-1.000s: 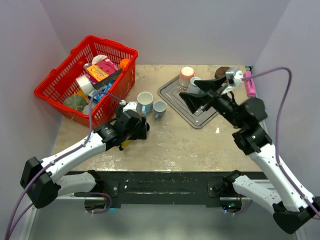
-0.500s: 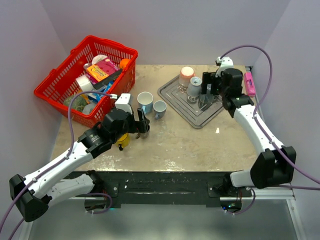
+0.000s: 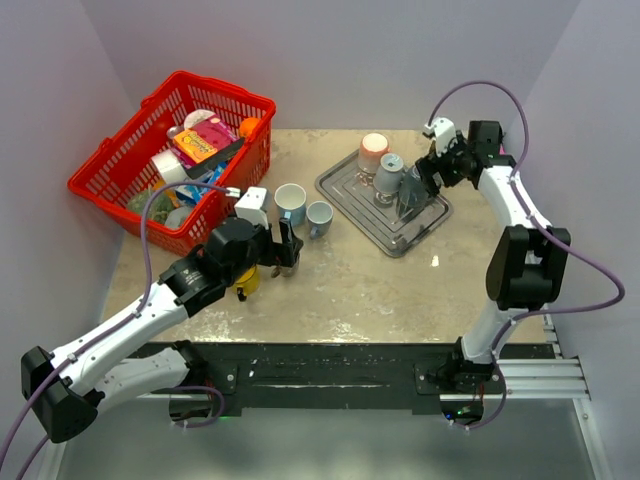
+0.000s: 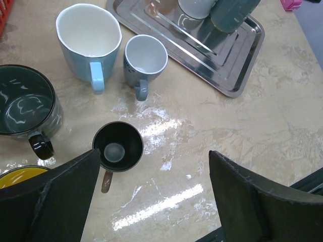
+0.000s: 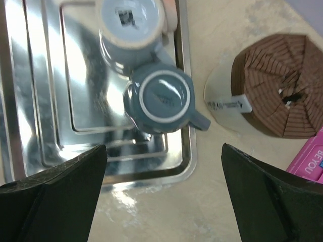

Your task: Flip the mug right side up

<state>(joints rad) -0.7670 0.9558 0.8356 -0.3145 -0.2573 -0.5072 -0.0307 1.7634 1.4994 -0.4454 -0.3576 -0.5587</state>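
the mug [image 5: 165, 98] is dark blue-grey and it is upside down. we see its round bottom with a pale ring on it. its handle sticks out over the tray's rim, toward a brown ridged lid [image 5: 270, 85] on a white tub. the mug stands near one corner of the shiny metal tray [image 5: 30, 101]. a lighter blue mug [image 5: 132, 22] touches it, and that one is upside down too, with a small label on its bottom. a pink box [image 5: 310, 156] lies just past the brown lid.

the right end effector [image 5: 164, 151] hangs over the mug and looks down at it. its two fingers are spread wide apart and hold nothing. from above, the right arm goes up the right side of the tabletop [image 3: 380, 280] and bends in toward the tray.

the left end effector [image 4: 154, 154] is well apart from the tray. its fingers are wide apart too, with nothing between them. a small black cup [image 4: 118, 147] stands right side up under it. near that cup stand a light blue mug [image 4: 89, 35], a small grey mug [image 4: 145, 58] and a dark glossy mug [image 4: 25, 106], all open side up. a red basket [image 3: 170, 150] full of things sits at the far left corner.
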